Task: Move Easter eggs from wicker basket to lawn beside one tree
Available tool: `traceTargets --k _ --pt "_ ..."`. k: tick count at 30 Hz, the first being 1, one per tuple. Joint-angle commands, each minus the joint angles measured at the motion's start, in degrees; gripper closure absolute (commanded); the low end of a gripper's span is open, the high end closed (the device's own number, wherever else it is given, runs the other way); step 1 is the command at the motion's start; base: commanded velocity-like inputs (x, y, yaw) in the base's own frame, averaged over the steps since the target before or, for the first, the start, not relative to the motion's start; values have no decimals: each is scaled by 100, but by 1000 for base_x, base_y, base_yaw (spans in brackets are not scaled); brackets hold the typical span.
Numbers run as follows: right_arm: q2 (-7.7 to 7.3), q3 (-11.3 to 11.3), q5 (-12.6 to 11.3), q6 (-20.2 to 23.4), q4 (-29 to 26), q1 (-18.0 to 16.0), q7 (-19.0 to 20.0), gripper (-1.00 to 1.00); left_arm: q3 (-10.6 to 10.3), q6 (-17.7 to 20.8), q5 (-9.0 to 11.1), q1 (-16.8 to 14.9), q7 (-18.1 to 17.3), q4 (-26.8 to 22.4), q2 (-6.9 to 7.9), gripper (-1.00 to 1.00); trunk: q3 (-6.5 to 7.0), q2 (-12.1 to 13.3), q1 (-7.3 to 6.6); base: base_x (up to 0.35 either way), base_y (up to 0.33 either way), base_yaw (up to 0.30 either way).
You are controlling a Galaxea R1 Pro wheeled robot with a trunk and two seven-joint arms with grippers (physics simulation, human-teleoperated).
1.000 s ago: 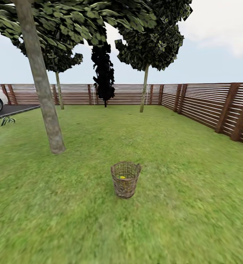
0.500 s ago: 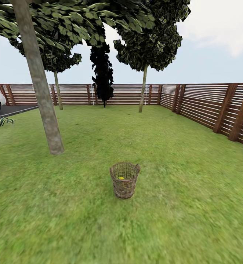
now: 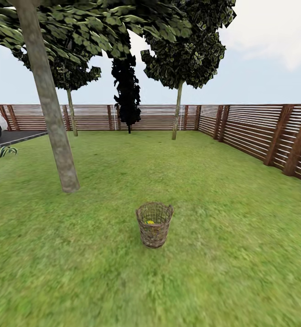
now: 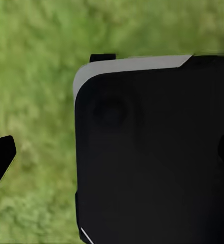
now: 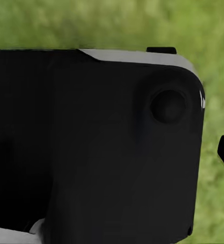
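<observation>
Peering down the wrist views, dark robot bodywork (image 4: 152, 152) blocks the sight over grass, so how far either set of jaws stands open I cannot tell. Out ahead, the wicker basket (image 3: 154, 225) stands upright on the lawn (image 3: 223, 254), a glint of yellow egg (image 3: 150, 221) inside; how many eggs, I can't count. Behind and left of the basket rises the thick-trunked tree (image 3: 55, 131). Against half a second ago, the basket sits barely lower in view: camera creeping closer.

Black rounded robot base (image 4: 152, 152) with pale grey edge trim.
</observation>
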Motion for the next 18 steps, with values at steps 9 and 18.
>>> traceTargets --k 9,18 --pt "0 -2 31 -70 -584 -3 7 -100 -40 -20 -12 -192 1 -333 15 -100 156 359 -198 0 0 0" --pt "42 3 10 -69 -1191 -50 2 -100 -54 -18 -12 -639 2 -589 113 -100 318 720 -396 0 0 0"
